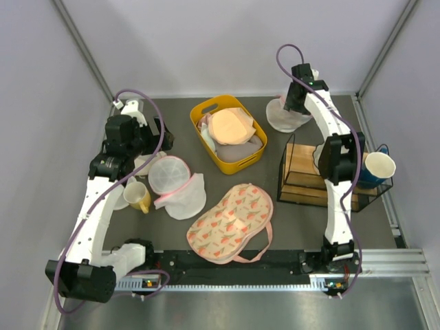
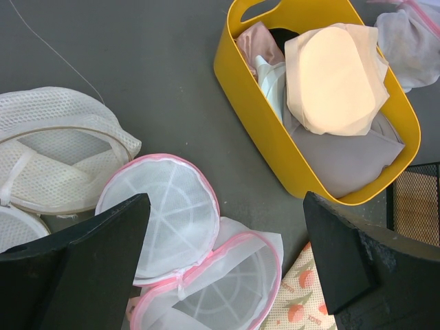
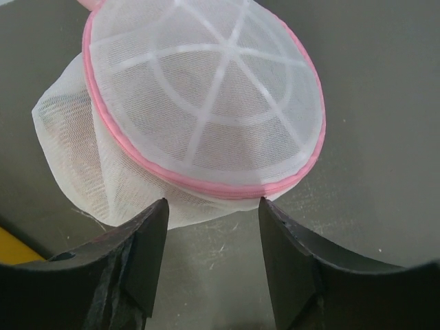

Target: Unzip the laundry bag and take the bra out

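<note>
Over at the far right of the table (image 1: 179, 117), the laundry bag (image 3: 206, 103) lies with one pink-edged dome on top of loose white mesh. The right pincer (image 3: 213, 206) hangs just over its near rim, fingers partly spread, the mesh fringe between the tips but not pinched. Near of the bag stands a black wire crate (image 1: 302, 175) with a cup (image 1: 377, 166) in it. On the left, the left pincer (image 2: 227, 203) hovers spread wide above a second pink-edged bag (image 2: 165, 220), next to a plain white mesh bag (image 2: 48, 158). Between the arms sit a yellow basket (image 2: 254, 117) holding a peach bra (image 2: 337, 75) and, nearer, a printed pouch (image 1: 230, 220).
</note>
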